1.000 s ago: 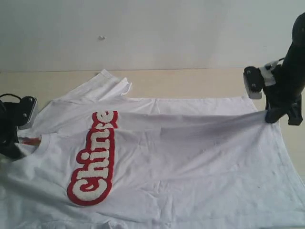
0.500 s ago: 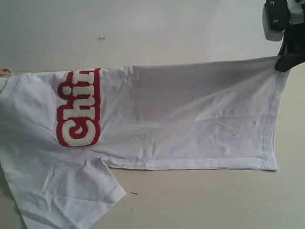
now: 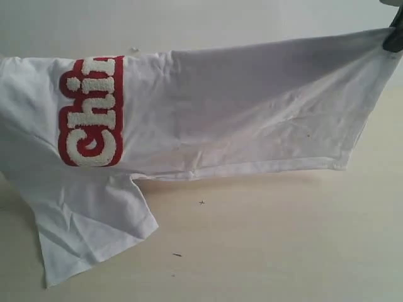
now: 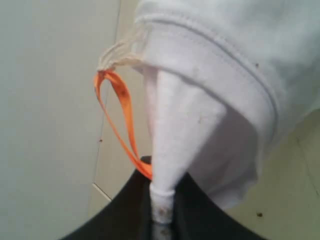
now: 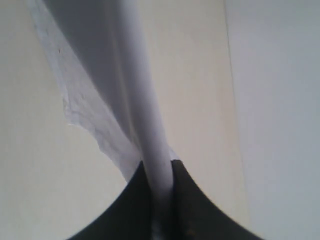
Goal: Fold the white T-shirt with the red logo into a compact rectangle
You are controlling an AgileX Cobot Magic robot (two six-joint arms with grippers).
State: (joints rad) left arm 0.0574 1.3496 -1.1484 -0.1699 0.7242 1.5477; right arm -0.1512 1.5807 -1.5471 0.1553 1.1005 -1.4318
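Observation:
The white T-shirt (image 3: 239, 113) hangs stretched in the air across the exterior view, its top edge taut from left to right. The red logo (image 3: 91, 113) faces the camera at the left, only partly showing. One sleeve (image 3: 94, 226) droops onto the table. My right gripper (image 3: 393, 39) is shut on the shirt's hem corner at the upper right; the right wrist view shows cloth (image 5: 150, 130) pinched in my right gripper (image 5: 161, 200). My left gripper (image 4: 162, 210) is out of the exterior view and shut on shirt fabric (image 4: 175, 130) by the collar, beside the orange neck tag (image 4: 120, 115).
A beige table (image 3: 264, 239) lies below the hanging shirt, with small dark specks (image 3: 177, 255) on it. A pale wall (image 3: 189, 25) stands behind. The shirt's lower hem (image 3: 252, 168) hangs just above the tabletop.
Both grippers have raised the shirt from lying on the table to hanging in the air. The top edge and logo climbed higher, and the sleeve now trails on the table.

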